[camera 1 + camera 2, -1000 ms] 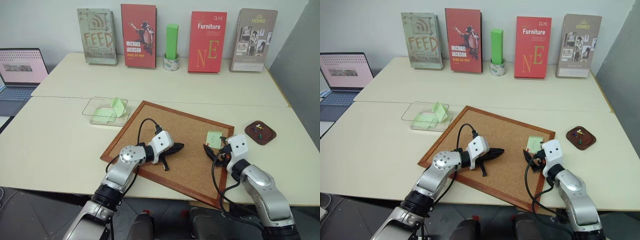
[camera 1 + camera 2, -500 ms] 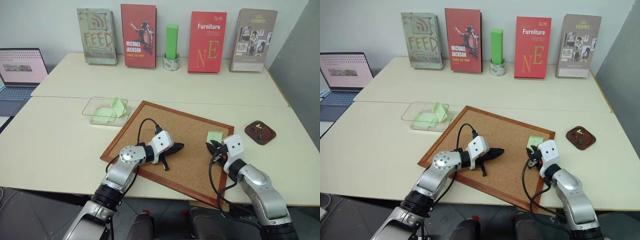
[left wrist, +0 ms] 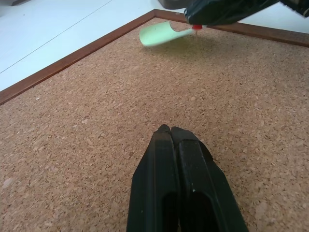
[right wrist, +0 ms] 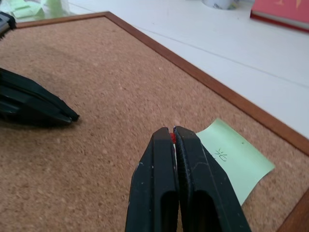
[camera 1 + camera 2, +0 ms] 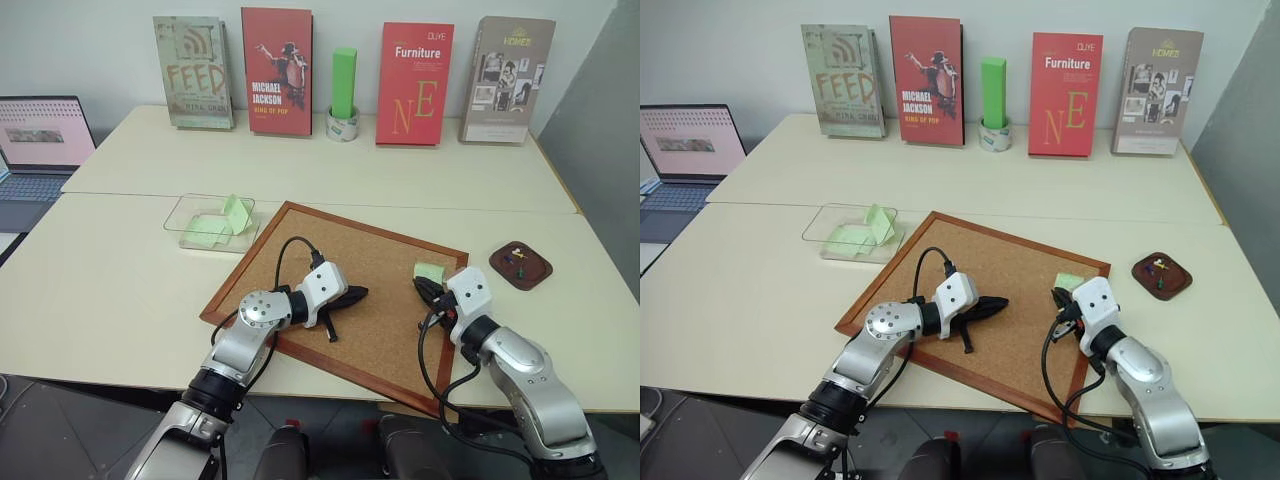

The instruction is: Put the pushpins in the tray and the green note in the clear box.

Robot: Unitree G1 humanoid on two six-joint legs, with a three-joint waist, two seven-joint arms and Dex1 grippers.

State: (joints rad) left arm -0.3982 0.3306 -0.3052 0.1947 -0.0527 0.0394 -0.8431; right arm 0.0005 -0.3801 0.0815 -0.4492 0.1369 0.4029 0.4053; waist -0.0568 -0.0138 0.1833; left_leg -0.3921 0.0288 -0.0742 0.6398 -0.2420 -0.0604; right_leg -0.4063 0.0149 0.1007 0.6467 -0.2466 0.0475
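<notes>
My right gripper [image 5: 420, 288] hovers just above the cork board [image 5: 300, 240], shut on a red pushpin [image 4: 172, 137] whose head peeks out between the fingertips. Beside it, the pale green note [image 5: 431, 270] lies on the board near its right corner, and one edge curls up in the left wrist view [image 3: 159, 35]. The left gripper [image 5: 355, 294] rests shut and empty on the middle of the board. The dark brown tray [image 5: 535, 276] sits right of the board with small pins [image 5: 516, 256] in it. The clear box [image 5: 190, 208] stands left of the board.
Green notes [image 5: 212, 226] lie inside the clear box. Books [image 5: 277, 72], a tall green block in a tape roll [image 5: 343, 118] and more books line the back wall. A laptop [image 5: 40, 135] is at the far left. The table's front edge is close below the board.
My right gripper has shut on the red pushpin and risen slightly, pulling back and to the left. The note's near edge has lifted. The left arm stayed still.
</notes>
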